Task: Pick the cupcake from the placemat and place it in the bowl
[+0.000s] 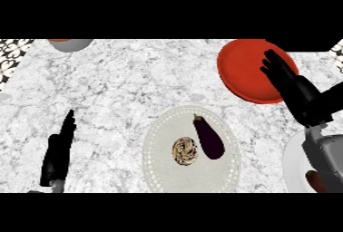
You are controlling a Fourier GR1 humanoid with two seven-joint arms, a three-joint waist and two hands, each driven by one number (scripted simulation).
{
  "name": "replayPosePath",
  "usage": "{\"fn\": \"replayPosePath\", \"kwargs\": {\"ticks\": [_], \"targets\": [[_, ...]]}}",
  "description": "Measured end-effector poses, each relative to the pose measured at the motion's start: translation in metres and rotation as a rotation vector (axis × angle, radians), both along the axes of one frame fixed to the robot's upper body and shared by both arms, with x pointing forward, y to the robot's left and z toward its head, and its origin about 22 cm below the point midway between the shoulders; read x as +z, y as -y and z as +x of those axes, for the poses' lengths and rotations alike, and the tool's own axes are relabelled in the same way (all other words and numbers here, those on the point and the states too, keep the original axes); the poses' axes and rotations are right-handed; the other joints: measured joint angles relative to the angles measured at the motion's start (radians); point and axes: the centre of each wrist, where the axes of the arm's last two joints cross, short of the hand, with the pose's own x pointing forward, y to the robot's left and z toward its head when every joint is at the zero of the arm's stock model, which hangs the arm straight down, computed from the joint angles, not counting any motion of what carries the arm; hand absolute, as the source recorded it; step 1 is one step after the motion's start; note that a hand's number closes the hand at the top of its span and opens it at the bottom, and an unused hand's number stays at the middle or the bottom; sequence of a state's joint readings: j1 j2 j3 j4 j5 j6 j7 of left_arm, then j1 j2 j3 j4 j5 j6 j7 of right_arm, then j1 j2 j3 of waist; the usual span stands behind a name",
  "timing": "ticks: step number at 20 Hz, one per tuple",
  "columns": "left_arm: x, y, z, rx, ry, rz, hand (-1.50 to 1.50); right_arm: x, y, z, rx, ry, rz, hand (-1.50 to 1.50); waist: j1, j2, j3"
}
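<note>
Nearest to us, at the lower left of the head view, we see the robot's left hand (57, 152), black, standing edge-on with its fingers straight and pointing up, holding nothing, at rest above the grey-white speckled marble counter (114, 90).

At the lower right edge we make out part of a white round plate (292, 163), with a small reddish-brown thing on it that is cut off by the frame; we cannot tell what it is. The grey right forearm (326, 154) crosses above this plate.

In the lower middle lies the pale oval placemat with a dotted border (161, 154). On it sits the small round cupcake with a brown-and-cream swirled top (185, 151), and just beside it, to its right, the dark purple aubergine (208, 137), lying slightly tilted with its stem end pointing away from us. The two look very close; we cannot tell whether they touch.

Farther off, at the right, the right hand (288, 79) hangs over the red round bowl (241, 68), fingers extended and spread, with nothing in its grasp.

Farthest away, at the top left, a grey bowl-like vessel with an orange inside (70, 44) is partly cut off by the edge.
</note>
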State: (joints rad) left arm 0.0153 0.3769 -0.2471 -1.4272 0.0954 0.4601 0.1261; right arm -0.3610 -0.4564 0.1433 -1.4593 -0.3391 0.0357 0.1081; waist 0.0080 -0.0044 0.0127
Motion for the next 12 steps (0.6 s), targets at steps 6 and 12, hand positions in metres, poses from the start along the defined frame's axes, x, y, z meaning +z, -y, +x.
{"fn": "replayPosePath", "kwargs": {"ticks": [6,12], "targets": [[0.033,0.029,0.023,-0.148,0.163,-0.076,0.00,-0.033,-0.084,-0.030,0.268,-0.055,-0.111,1.50,-0.001,-0.002,-0.012],[0.046,0.046,0.031,-0.231,0.224,-0.163,0.00,-0.055,-0.119,-0.065,0.083,0.146,-0.147,-1.50,-0.043,-0.011,-0.014]]}}
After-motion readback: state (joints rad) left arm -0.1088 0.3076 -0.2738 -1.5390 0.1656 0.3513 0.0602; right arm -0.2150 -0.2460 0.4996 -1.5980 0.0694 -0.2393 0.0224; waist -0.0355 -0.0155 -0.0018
